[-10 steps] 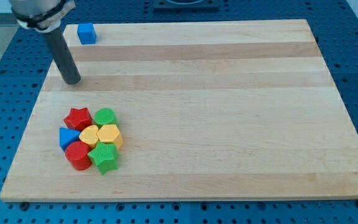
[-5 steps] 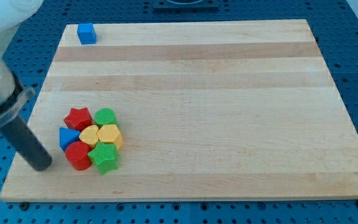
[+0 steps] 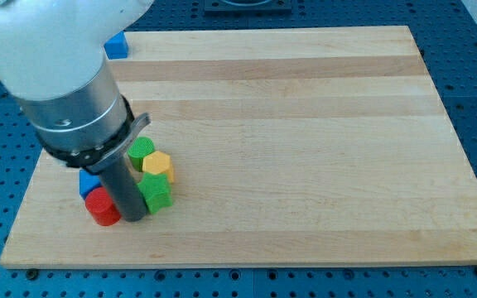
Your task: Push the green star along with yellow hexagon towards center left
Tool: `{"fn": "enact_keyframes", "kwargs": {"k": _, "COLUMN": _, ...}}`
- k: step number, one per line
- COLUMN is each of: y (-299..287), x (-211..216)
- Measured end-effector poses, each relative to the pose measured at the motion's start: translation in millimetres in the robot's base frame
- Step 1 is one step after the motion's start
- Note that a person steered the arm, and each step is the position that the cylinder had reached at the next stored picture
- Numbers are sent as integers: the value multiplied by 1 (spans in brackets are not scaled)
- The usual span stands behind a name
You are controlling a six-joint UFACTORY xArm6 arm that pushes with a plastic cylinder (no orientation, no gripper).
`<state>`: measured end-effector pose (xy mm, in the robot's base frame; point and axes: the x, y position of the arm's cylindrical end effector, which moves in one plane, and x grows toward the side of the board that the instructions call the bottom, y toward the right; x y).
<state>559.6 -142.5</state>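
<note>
My tip (image 3: 133, 217) rests on the wooden board (image 3: 305, 149), touching the green star (image 3: 156, 194) just to its right. The yellow hexagon (image 3: 158, 165) lies above that star; a red block (image 3: 101, 207) is to my tip's left. The rod has no jaws, and no writing is legible.

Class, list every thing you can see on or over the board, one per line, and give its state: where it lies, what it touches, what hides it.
my tip: down on the board, between red block and green star
green star: flat, right of the rod
yellow hexagon: flat, just above the star
green block: partly hidden by the arm
red block: left of the rod
blue block: partly hidden by the arm
blue cube: apart, top left, partly hidden
</note>
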Motion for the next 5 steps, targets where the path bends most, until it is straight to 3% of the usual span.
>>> {"fn": "enact_keyframes", "kwargs": {"k": 3, "y": 71, "x": -13}}
{"fn": "enact_keyframes", "kwargs": {"k": 5, "y": 46, "x": -35}}
